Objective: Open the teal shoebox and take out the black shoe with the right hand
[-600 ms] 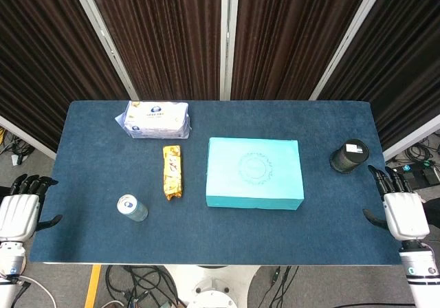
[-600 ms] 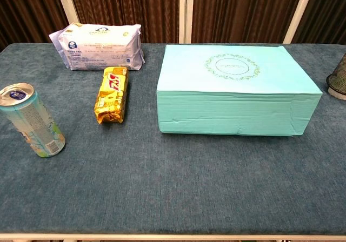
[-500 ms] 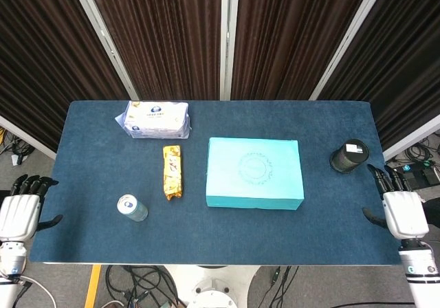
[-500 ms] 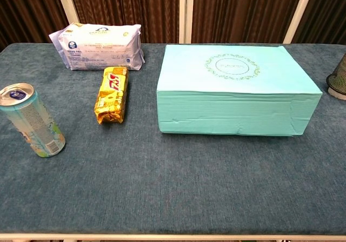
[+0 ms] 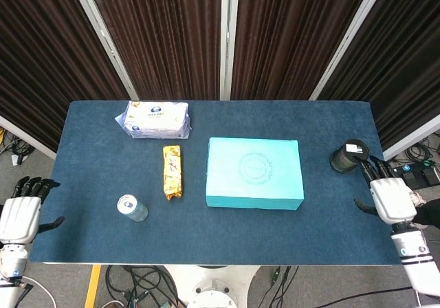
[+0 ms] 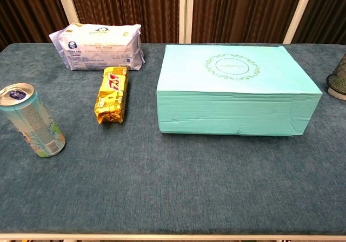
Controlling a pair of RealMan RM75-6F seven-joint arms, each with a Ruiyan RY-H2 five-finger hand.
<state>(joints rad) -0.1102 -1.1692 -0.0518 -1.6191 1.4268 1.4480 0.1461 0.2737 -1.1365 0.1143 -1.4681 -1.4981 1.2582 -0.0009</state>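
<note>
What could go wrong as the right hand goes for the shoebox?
1. The black cylinder stands right beside the right hand, so a swing toward the shoebox could knock it over.
2. The lid is fully shut, and pushing at it with one hand might slide the box toward the snack pack instead of opening it.

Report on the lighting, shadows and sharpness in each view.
Head view: even overhead light, the shoebox sharp, barely any shadows on the table. Chest view: soft light, a thin shadow under the shoebox's front edge, can and print crisp, no glare.
</note>
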